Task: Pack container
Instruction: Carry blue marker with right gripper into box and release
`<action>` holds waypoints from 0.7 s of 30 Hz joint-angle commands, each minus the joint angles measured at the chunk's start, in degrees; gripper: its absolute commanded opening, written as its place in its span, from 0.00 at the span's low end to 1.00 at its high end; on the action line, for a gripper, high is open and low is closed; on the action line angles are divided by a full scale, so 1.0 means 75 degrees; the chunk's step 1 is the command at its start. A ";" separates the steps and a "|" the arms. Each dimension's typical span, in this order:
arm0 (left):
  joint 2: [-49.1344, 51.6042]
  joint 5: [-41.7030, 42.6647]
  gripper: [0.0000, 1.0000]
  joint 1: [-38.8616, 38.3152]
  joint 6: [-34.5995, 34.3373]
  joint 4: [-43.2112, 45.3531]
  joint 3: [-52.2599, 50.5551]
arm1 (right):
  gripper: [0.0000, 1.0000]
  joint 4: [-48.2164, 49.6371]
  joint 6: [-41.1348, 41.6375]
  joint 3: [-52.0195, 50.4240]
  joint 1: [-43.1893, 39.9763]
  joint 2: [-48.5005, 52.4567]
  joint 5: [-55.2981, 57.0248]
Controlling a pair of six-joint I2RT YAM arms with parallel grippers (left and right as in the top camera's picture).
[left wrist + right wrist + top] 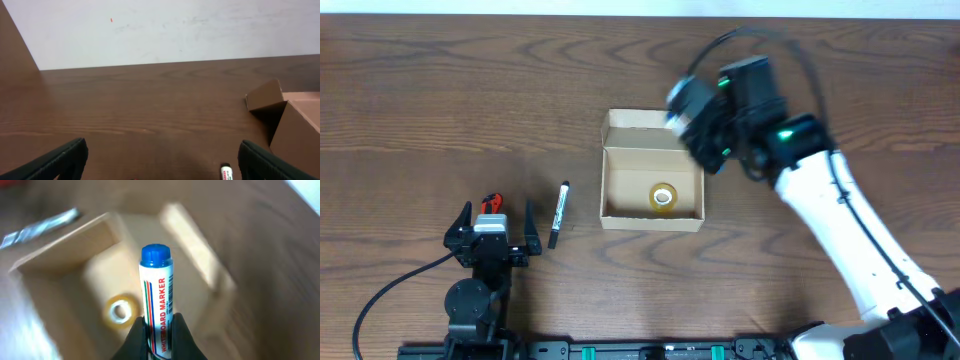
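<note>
The tan cardboard box (620,172) stands open mid-table with a tape roll (663,197) lying inside it. My right gripper (158,330) is shut on a blue-capped whiteboard marker (157,290) and holds it above the box (60,265), with the tape roll (120,311) below. In the overhead view the right gripper (705,125) hovers blurred at the box's right rear corner. A black marker (559,213) lies left of the box; its tip shows in the left wrist view (227,172). My left gripper (492,222) is open and empty, well above the table.
A small red-and-black object (493,204) lies just beyond the left gripper. The box's side wall and flap (280,107) show at the right of the left wrist view. A white wall (160,30) stands behind the table.
</note>
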 commanded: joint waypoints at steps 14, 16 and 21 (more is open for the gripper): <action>-0.0052 -0.0026 0.95 0.0050 0.0134 -0.0125 -0.0256 | 0.01 -0.0600 -0.3188 -0.0026 0.1282 0.1687 0.0606; -0.0052 -0.0026 0.95 0.0050 0.0134 -0.0125 -0.0256 | 0.01 -0.0493 -0.3185 -0.0023 0.1282 0.2040 0.0574; -0.0052 -0.0026 0.95 0.0050 0.0134 -0.0125 -0.0256 | 0.01 -0.0391 -0.3185 -0.0026 0.1279 0.2748 0.0530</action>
